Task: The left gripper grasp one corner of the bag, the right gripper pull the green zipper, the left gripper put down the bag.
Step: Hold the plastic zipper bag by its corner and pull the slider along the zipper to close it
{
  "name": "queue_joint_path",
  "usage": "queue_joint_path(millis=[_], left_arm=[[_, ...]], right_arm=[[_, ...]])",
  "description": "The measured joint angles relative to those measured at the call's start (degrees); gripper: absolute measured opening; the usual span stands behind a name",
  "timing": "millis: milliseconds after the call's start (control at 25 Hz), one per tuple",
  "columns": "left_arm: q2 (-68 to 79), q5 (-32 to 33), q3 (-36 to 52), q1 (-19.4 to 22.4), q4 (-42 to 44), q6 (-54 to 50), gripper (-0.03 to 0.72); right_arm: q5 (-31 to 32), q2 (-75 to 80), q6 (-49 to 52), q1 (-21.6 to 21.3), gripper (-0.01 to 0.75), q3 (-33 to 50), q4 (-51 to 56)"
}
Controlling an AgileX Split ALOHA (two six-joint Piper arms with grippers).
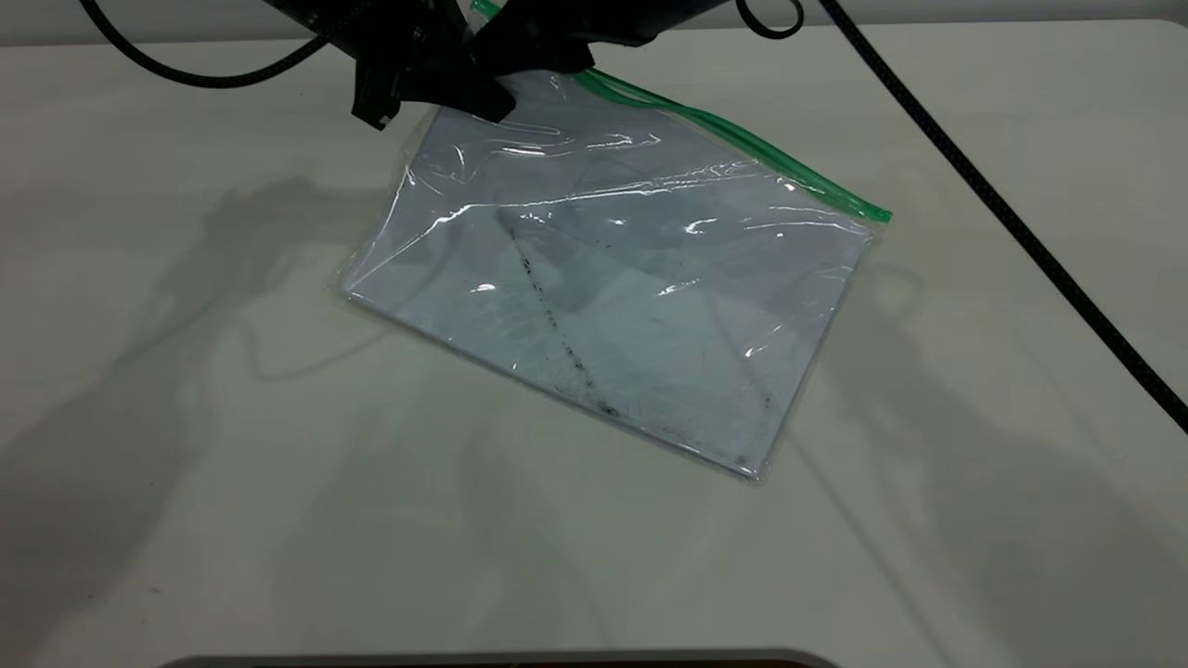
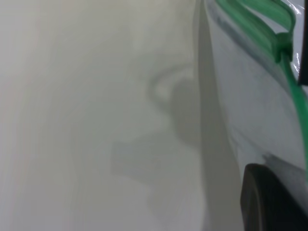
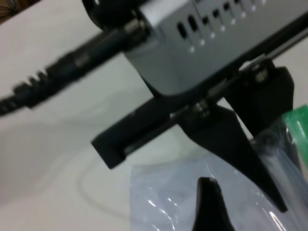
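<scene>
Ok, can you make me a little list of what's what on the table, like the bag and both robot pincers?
bag: clear pouch, white sheet inside, far corner lifted, near edge on the table
green zipper: runs along the bag's far edge
left pincer: shut on the bag's far left corner
right pincer: at the zipper's left end, beside the left pincer; grip hidden

The exterior view looks steeply down on the table (image 1: 186, 464) facing both arms, while each wrist view sits very close at the bag's (image 1: 613, 297) lifted corner, all three sharing the bag and its green zipper (image 1: 742, 144).
</scene>
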Motion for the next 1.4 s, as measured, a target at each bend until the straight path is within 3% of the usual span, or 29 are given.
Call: queue_joint_path(millis=[320, 760, 1400], left_arm=[[0.0, -0.33, 0.0, 0.0, 0.3, -0.05, 0.064], [0.0, -0.21, 0.0, -0.02, 1.37, -0.05, 0.064], [0.0, -0.69, 0.0, -0.02, 1.58, -0.12, 0.065]], right_arm=[[-2.37, 0.29, 0.59, 0.13, 0.482, 0.0, -0.05], [-7.6, -1.48, 0.28, -0.33, 0.479, -0.05, -1.25], [-7.33, 1.22, -0.53, -0.9, 0.449, -0.05, 1.74]])
